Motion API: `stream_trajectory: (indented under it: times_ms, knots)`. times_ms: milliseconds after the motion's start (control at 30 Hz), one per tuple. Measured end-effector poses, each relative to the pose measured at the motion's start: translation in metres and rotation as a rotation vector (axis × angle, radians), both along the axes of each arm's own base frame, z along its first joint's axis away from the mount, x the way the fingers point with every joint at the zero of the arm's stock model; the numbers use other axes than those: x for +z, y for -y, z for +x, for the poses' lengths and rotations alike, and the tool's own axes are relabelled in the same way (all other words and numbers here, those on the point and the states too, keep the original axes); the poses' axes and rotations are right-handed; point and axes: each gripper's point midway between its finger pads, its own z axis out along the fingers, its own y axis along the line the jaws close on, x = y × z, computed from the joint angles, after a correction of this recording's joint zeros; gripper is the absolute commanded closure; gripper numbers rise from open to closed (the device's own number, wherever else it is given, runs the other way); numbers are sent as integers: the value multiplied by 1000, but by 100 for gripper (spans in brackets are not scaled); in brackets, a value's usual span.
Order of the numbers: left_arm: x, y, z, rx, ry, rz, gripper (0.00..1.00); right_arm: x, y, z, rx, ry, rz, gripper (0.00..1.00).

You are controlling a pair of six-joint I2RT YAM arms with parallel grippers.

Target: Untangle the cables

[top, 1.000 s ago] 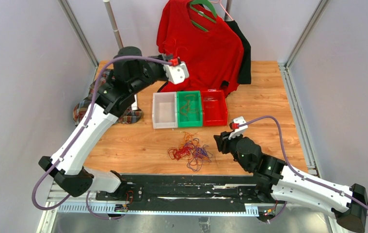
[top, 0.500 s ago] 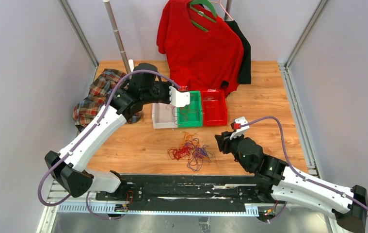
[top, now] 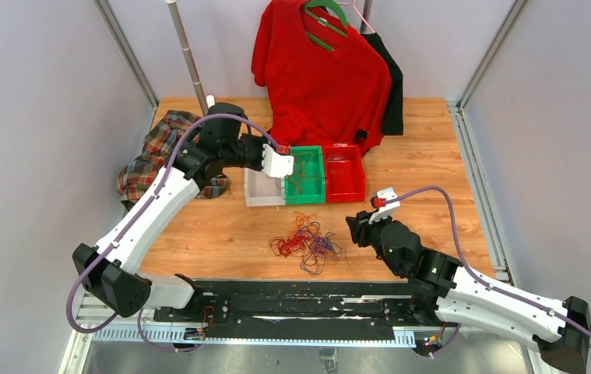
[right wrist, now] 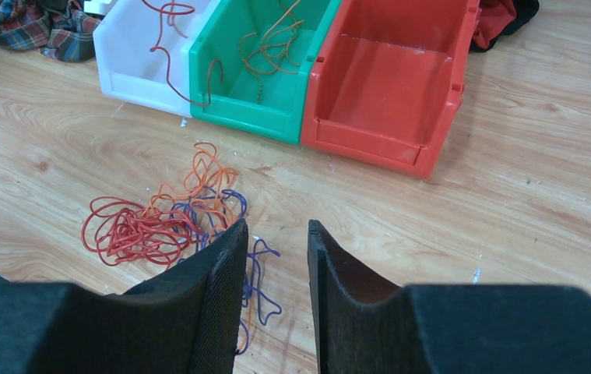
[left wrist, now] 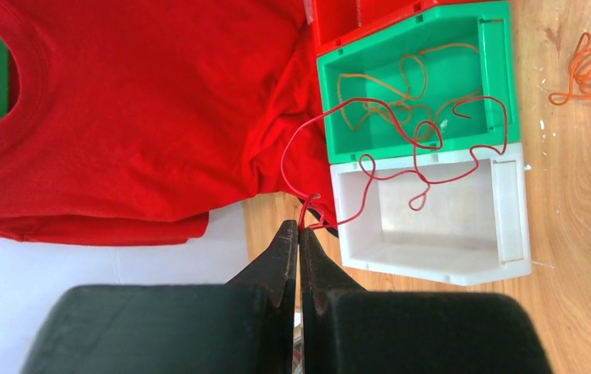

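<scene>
You are in the middle of the sorting, and more is left than done. Your left gripper (left wrist: 298, 230) has its fingers pressed together on a single red wire (left wrist: 366, 187), partway along it. This wire is free from the bundle and hangs in curls above the white bin (left wrist: 432, 273) and the edge of the green bin (left wrist: 512, 78); I cannot tell if it touches them. It is not yet put down.

In the green bin lies some orange wire (left wrist: 378, 105), so I judge this part as done. The red bin (right wrist: 370, 144) looks empty from the right wrist view.

The cables (top: 305, 241) that are left lie as a red, orange and purple tangle on the table (top: 214, 234), near the bins. Your right gripper (right wrist: 276, 227) waits just beside the tangle, with its jaws apart and nothing between them.
</scene>
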Motion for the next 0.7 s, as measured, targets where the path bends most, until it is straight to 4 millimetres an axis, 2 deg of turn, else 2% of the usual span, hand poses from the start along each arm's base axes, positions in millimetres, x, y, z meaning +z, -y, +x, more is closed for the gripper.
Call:
stream_trajectory:
  times_ms: [200, 500, 700]
  knots:
    - [-2, -7, 0, -23, -5, 10, 100, -4, 0, 0, -1, -10, -13, 66]
    - [17, -14, 13, -32, 29, 11, 100, -7, -1, 1, -4, -18, -21, 66]
    - [9, -13, 19, -39, 17, 22, 100, -9, -1, 1, -6, -24, -23, 66]
